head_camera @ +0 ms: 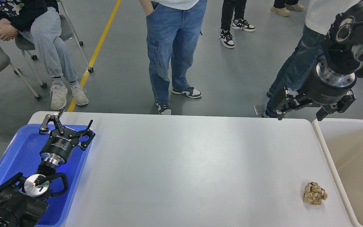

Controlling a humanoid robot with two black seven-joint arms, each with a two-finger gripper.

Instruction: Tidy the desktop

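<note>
The white-grey desktop (pixel 187 167) fills the lower middle of the head view. A crumpled tan paper ball (pixel 315 193) lies on it near the front right, close to the beige bin. My left gripper (pixel 72 121) is open and empty, hovering over the far end of the blue tray (pixel 17 151). My right gripper (pixel 299 115) is open and empty, held high above the desktop's far right corner, well behind the paper ball.
A beige rimmed bin (pixel 354 157) stands right of the desktop. Several people stand beyond the far edge, one in jeans (pixel 169 53) at the middle. A seated person (pixel 43 41) and chairs are at the far left.
</note>
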